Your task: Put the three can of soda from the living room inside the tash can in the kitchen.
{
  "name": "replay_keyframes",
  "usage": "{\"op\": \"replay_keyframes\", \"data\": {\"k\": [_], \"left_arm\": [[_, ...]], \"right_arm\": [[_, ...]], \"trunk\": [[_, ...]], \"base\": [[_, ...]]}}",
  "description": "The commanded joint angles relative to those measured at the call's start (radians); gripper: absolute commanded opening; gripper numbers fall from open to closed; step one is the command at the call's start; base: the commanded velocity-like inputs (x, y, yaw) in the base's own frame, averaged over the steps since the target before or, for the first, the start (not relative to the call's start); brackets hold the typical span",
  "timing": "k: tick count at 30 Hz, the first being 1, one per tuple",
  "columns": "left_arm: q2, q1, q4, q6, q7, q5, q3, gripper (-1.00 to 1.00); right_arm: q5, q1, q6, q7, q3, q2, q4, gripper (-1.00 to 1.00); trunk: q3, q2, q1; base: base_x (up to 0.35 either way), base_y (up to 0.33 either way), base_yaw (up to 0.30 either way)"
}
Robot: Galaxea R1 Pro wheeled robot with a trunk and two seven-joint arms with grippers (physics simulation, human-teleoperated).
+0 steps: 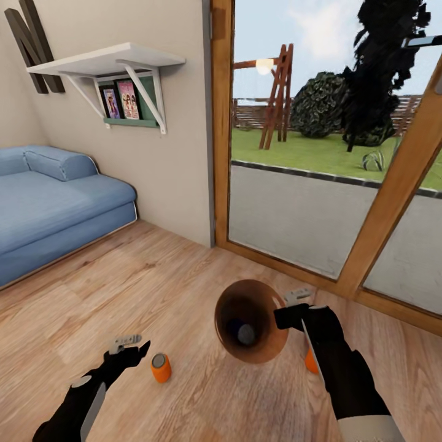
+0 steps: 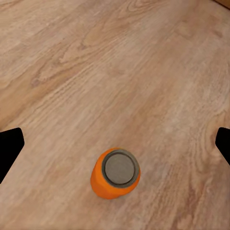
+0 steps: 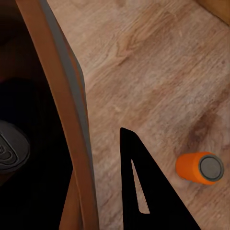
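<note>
The trash can (image 1: 228,307) hangs tilted above the wood floor with its brown inside facing me. My right gripper (image 1: 287,317) is shut on its rim (image 3: 61,110), with one dark finger (image 3: 153,201) outside the wall. A dark blue soda can (image 1: 245,334) with a pale top (image 3: 8,146) lies inside. One orange soda can (image 1: 161,368) stands on the floor just right of my open left gripper (image 1: 132,350); it sits between the spread fingertips (image 2: 116,172). The other orange can (image 1: 310,362) stands half hidden behind my right arm, beside the bin (image 3: 200,167).
A blue sofa (image 1: 55,202) lies at the left against the wall, under a white shelf (image 1: 104,61). Wooden-framed glass garden doors (image 1: 393,196) close off the far right. Bare wood floor (image 1: 123,288) spreads between the sofa and me.
</note>
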Motion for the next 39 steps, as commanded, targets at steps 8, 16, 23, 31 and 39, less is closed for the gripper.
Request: {"op": "replay_keyframes", "data": {"k": [8,16,23,31,39], "left_arm": [[-0.055,-0.099,0.013,0.205,0.166,0.001,-0.154,1.0],[-0.049,-0.208,0.033,0.455,0.184,0.004,-0.165,1.0],[-0.045,-0.249,0.065,0.522,0.185,0.001,-0.163,1.0],[-0.035,-0.267,0.071,0.553,0.186,0.008,-0.159,1.0],[-0.031,-0.268,0.071,0.556,0.187,0.008,-0.158,1.0]], "right_arm": [[-0.008,-0.006,0.004,0.0,0.017,-0.001,0.0,-1.0],[-0.003,-0.095,0.088,-0.012,0.073,0.026,-0.044,-1.0],[-0.006,-0.181,0.088,-0.013,0.074,0.031,-0.046,-1.0],[-0.008,-0.24,0.088,-0.004,0.015,0.027,0.02,-1.0],[-0.009,-0.242,0.088,-0.001,0.007,0.025,0.064,-1.0]], "trunk": [[0.0,0.0,0.0],[0.0,0.0,0.0],[0.0,0.0,0.0],[-0.008,-0.001,0.001],[-0.039,-0.002,0.004]], "base": [[0.128,0.0,0.0],[0.008,0.0,0.0],[0.0,0.0,0.0],[0.0,0.0,0.0],[0.0,0.0,0.0]]}}
